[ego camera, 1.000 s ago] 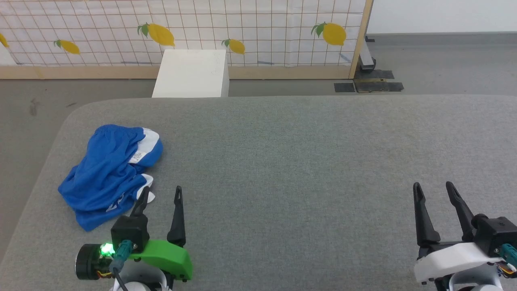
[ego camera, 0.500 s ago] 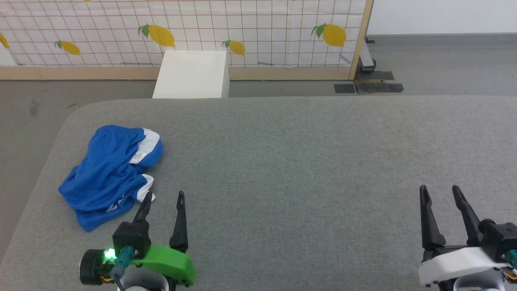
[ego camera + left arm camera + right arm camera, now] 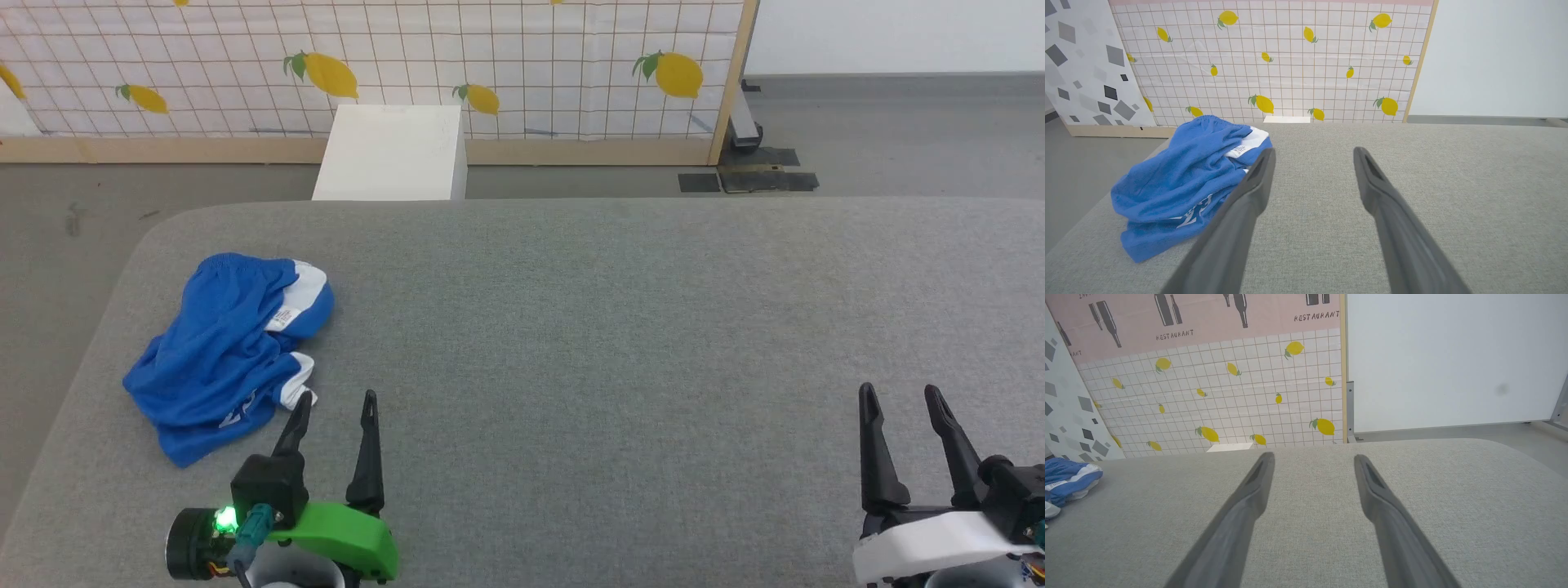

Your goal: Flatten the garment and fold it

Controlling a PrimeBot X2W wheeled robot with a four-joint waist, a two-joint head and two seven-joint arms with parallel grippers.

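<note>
Beside the garment (image 3: 220,343) — left gripper (image 3: 338,397) low, spread.

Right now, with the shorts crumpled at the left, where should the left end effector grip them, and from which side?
Probably the white-trimmed hem corner on the near right edge of the shorts. It juts free of the crumpled heap, closest to the open left end effector. Come in low from the right, along the surface.
</note>
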